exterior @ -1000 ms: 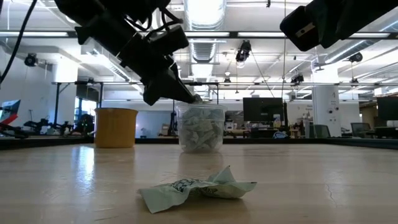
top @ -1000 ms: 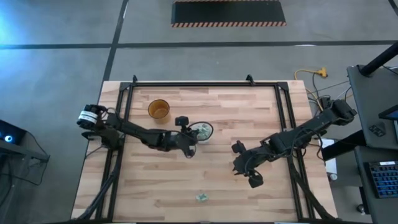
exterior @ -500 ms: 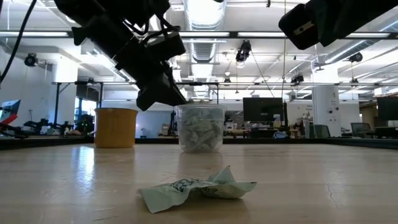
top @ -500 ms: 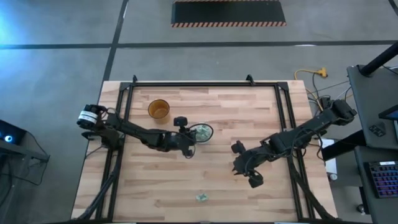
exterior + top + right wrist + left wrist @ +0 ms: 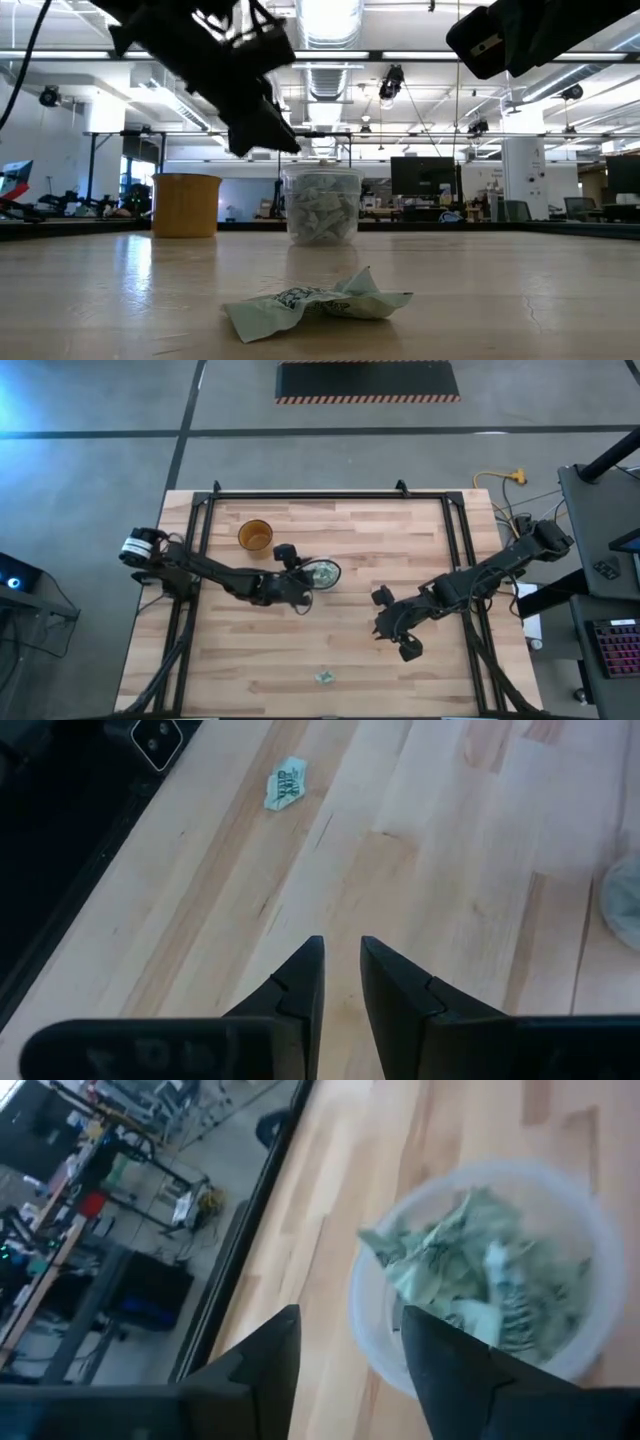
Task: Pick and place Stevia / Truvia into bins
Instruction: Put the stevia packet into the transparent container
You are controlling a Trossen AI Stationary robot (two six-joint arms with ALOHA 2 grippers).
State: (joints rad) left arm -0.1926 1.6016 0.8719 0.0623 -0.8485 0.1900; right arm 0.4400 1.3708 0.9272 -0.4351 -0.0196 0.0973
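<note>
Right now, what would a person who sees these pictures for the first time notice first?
The translucent cup, stuffed with green and white sachets, stands mid-table with the left gripper open beside it. One crumpled sachet lies alone near the front edge. The right gripper hangs over bare wood, and an amber cup stands at the back left.

I see pale planked wood table (image 5: 350, 550), translucent plastic cup (image 5: 322, 205), crumpled paper sachets (image 5: 470, 1275), matt dark fingers (image 5: 300, 982).
</note>
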